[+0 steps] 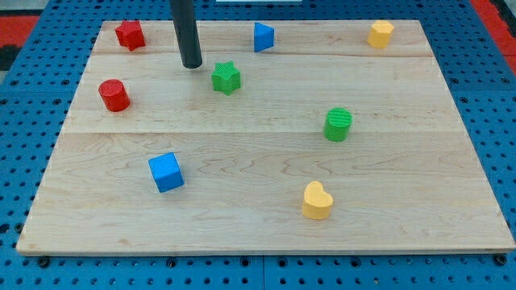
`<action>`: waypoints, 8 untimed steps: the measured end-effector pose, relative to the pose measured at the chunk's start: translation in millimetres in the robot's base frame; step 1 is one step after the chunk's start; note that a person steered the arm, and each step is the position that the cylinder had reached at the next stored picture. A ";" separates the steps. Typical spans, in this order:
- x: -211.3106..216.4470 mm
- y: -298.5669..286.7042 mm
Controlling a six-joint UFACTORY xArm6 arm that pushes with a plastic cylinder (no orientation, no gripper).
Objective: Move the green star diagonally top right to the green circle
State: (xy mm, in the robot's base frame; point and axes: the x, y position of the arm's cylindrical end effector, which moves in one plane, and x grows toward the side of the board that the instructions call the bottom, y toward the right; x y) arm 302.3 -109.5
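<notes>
The green star (226,78) lies in the upper middle-left of the wooden board (266,234). The green circle (338,124), a short upright cylinder, stands to the star's lower right, right of the board's centre. My tip (192,64) rests on the board just to the upper left of the green star, a small gap apart from it. The dark rod rises straight up out of the view's top.
A red star (130,35) is at the top left, a red cylinder (114,95) at the left, a blue triangular block (263,36) at the top middle, a yellow block (380,34) at the top right, a blue cube (166,171) at the lower left, a yellow heart (317,200) at the lower middle.
</notes>
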 end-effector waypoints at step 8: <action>18.8 20.1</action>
State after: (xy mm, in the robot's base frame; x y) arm 321.1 -89.4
